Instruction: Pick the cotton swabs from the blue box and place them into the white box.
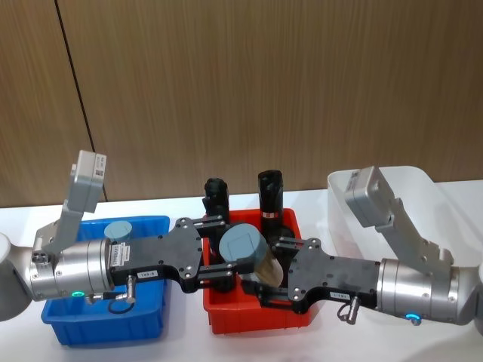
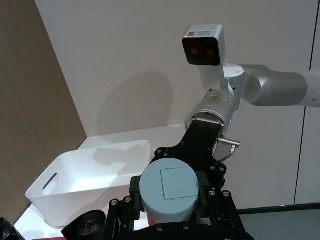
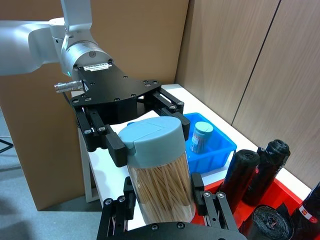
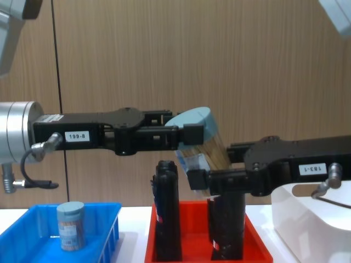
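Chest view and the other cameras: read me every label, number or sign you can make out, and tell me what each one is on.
"199-8": white sticker on the left arm, chest view.
"183-1": white sticker on the right arm, chest view.
Too small or blurred to read: the labels on the held cotton swab jar and on the second jar in the blue box; the code sticker on the right wrist camera.

an office-like test room: wood-panelled wall (image 1: 264, 75) behind a plain white table (image 1: 151, 208).
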`<act>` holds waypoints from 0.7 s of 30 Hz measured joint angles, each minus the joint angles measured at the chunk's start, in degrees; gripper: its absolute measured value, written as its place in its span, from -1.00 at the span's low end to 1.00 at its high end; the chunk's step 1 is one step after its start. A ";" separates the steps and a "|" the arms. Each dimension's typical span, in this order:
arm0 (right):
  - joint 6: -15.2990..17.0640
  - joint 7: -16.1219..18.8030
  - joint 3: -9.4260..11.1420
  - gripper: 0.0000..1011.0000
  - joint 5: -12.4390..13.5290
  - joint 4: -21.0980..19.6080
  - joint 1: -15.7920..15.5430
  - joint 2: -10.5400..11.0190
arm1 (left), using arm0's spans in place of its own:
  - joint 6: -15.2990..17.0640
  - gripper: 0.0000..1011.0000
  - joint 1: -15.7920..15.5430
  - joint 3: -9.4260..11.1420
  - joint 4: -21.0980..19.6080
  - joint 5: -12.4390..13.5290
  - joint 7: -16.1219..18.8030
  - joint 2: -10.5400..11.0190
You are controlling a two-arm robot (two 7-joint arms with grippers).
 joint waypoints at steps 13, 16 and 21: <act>0.33 -0.41 -0.24 0.31 0.28 -0.44 0.22 0.54 | 0.00 0.63 0.00 0.01 0.00 0.02 -0.03 0.00; 0.33 -0.47 -0.30 0.31 0.38 -0.52 0.22 0.68 | 0.00 0.75 0.00 0.01 0.00 0.02 -0.04 0.00; 0.27 -0.69 -0.32 0.31 0.82 -0.63 0.20 1.02 | 0.00 0.99 0.00 0.01 0.00 0.02 -0.04 0.00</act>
